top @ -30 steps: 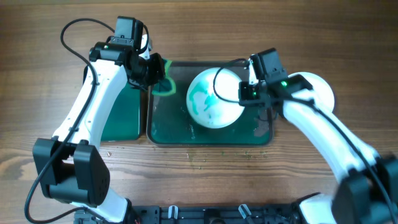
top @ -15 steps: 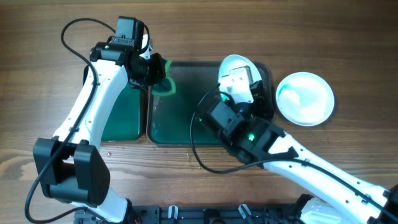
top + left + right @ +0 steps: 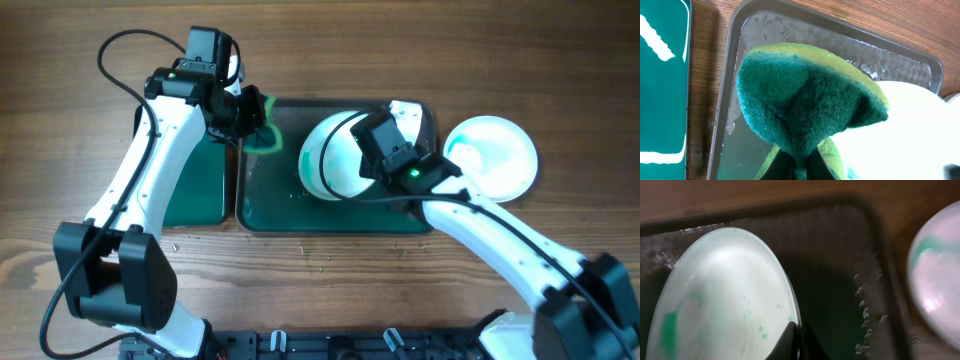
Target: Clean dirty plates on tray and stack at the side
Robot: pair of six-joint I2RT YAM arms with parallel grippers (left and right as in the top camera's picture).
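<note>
My right jaws are pinching one plate [image 3: 725,295] by its rim and holding it tilted over the tray [image 3: 270,195], which lies mid-table toward the far edge. I cannot tell whether the plate's lower edge touches the tray. My left jaws are clamped on the folded green sponge [image 3: 805,95], which hangs over the tray's far left corner, just beside the plate. Green smears and flecks show on the tilted face.

For the wipe I would hold the plate steady over the tray so drips land inside. I would lay the sponge flat on the face and sweep lightly. I judge a hard push could lever the plate out of so narrow a grip.

A second smeared plate [image 3: 495,158] sits on the table toward the right edge. I can read no brand, label or writing anywhere.
</note>
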